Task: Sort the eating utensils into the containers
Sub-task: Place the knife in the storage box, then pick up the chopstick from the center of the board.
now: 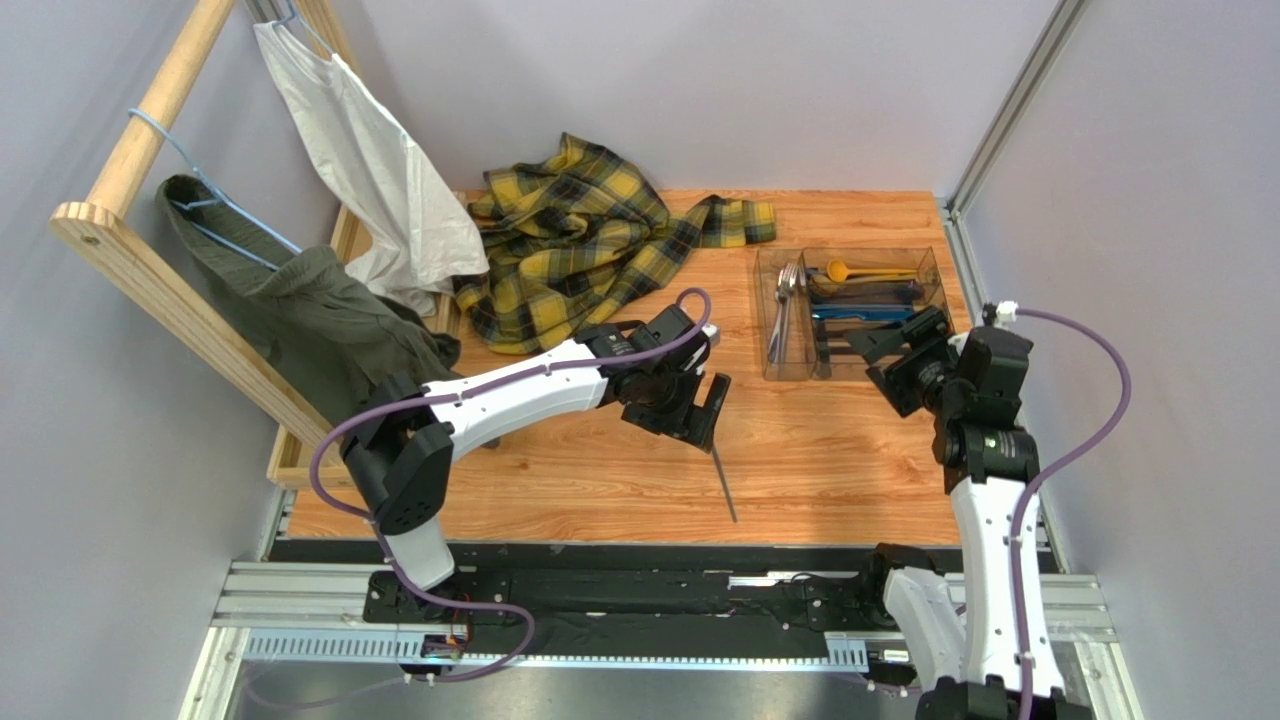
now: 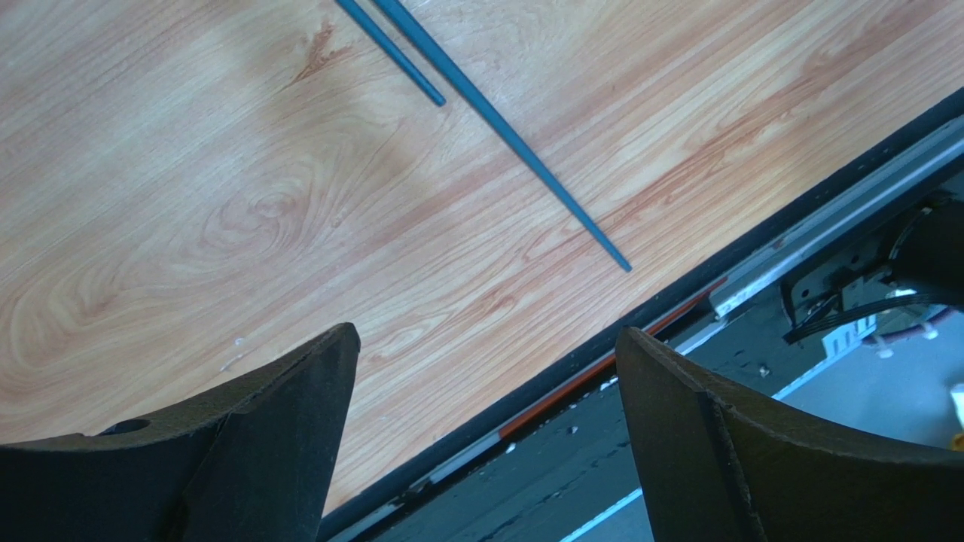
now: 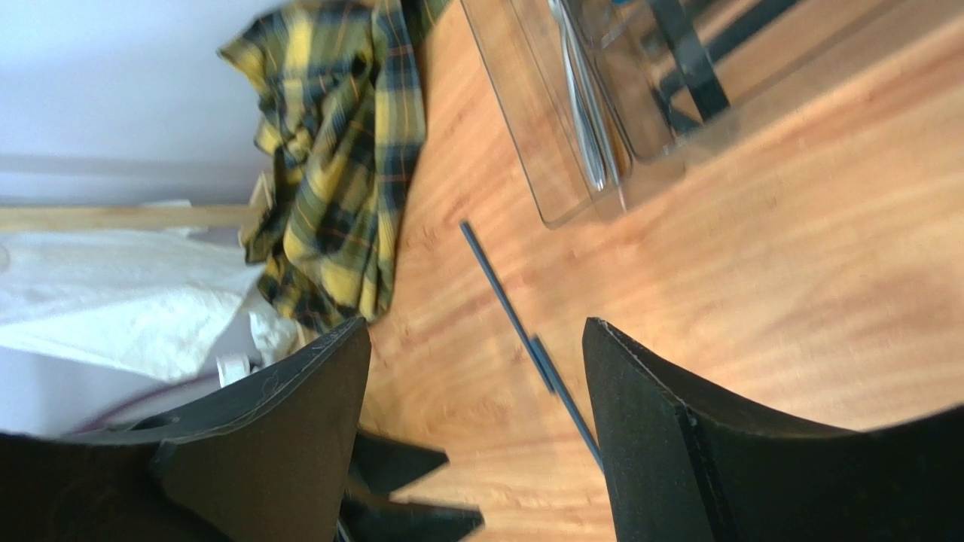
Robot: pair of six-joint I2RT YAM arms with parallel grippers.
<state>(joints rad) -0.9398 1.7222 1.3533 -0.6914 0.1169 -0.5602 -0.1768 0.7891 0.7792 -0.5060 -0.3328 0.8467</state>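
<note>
From above, the left end effector [image 1: 696, 417] covered the far ends of the dark sticks [image 1: 723, 483], and I couldn't separate the pair there. They lay on the table [image 1: 842, 465], long axis running far to near and tips angled slightly right, well apart from the tray [image 1: 762, 308]. The left end effector and the right end effector [image 1: 890, 354] both gaped wide, holding nothing.

Bare tabletop [image 1: 842, 450] lies open at four o'clock. A plaid shirt [image 1: 579, 240] crowds twelve o'clock; the tray [image 1: 763, 300] blocks two o'clock.

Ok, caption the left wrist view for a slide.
Open left gripper near two slim blue sticks on the wooden table.
</note>
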